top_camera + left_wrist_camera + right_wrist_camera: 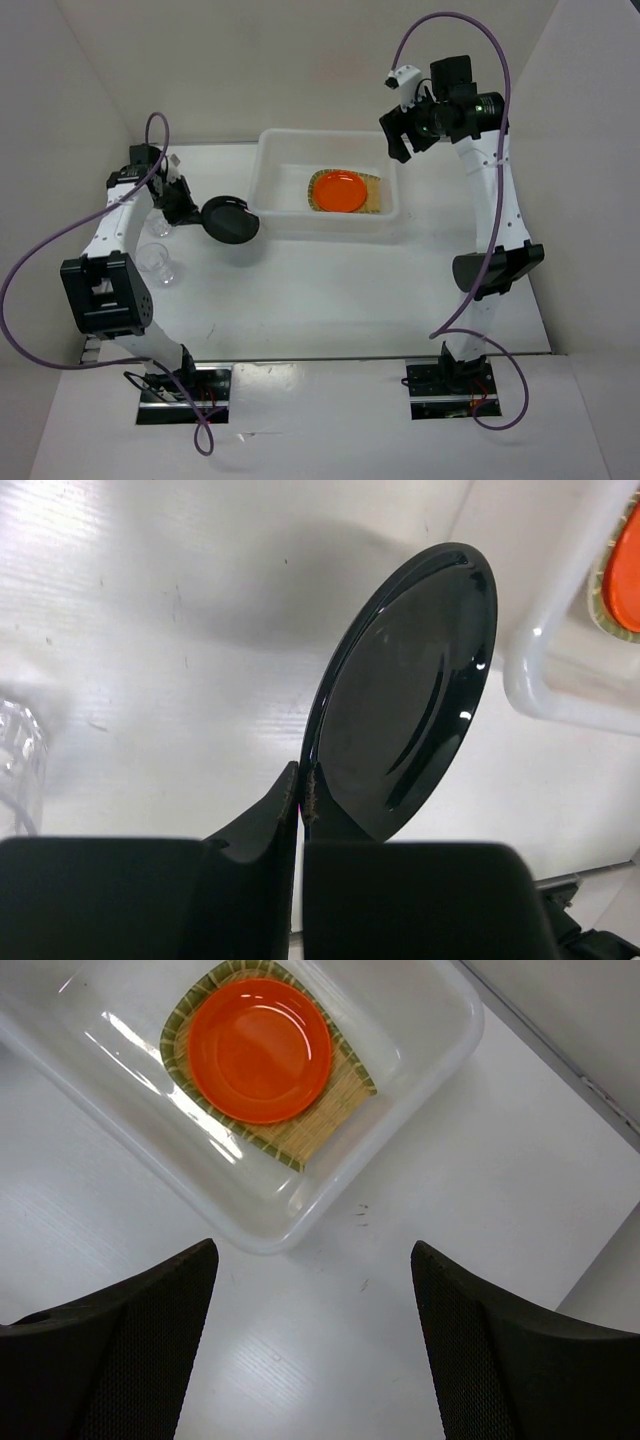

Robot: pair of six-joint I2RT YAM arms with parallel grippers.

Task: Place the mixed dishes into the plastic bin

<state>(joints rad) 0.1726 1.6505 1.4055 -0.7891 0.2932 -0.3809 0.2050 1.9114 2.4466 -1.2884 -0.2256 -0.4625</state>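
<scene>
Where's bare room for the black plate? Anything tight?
In the bin, the left half is bare, between its left wall and the bamboo tray carrying the orange plate. The table in front of the bin is bare too. Tight: left side, where two clear cups stand near the left gripper holding the black plate.

This is a robotics lab test cell. A white bench (330, 310) is boxed in by plain white panels (300, 60). Two arms (108, 225) are bolted to metal plates (218, 390) at its near edge. Purple cables (453, 15) loop loose, and a plastic bin (285, 180) sits on top.
</scene>
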